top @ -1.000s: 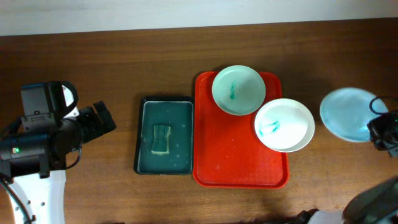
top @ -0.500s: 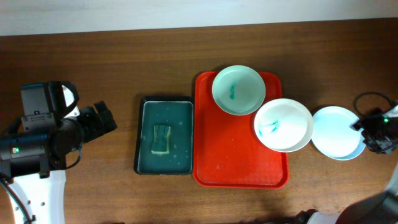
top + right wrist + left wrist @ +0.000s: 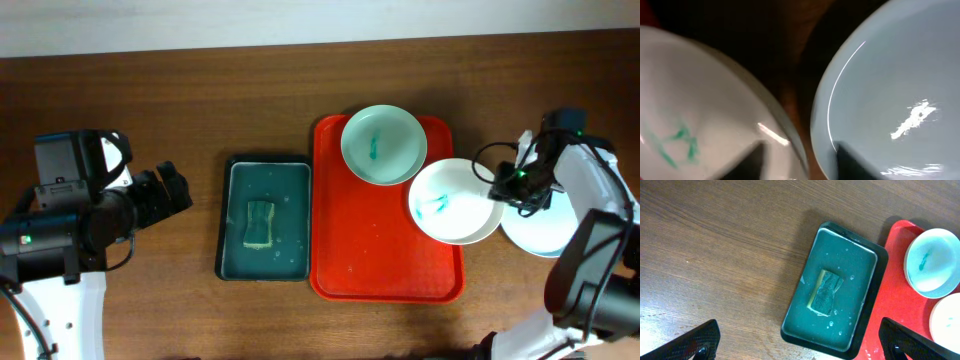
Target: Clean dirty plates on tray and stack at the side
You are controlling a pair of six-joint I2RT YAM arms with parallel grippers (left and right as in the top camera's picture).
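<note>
The red tray lies at the table's middle. The mint green plate sits at its far end with a teal smear. The white plate, also smeared, overlaps the tray's right edge. The pale blue plate lies on the table right of the tray, with no smear showing. My right gripper is open, with the white plate's right rim between its fingers. In the right wrist view the gripper has the white plate on its left and the pale blue plate on its right. My left gripper is open and empty over bare wood.
A dark green tray holding a sponge in water lies left of the red tray. In the left wrist view, the sponge and dark tray are ahead, and the red tray is to the right.
The pale blue plate came down and left onto the table beside the white plate and was let go. My right gripper then moved left to the white plate's rim. The left arm barely moved.
</note>
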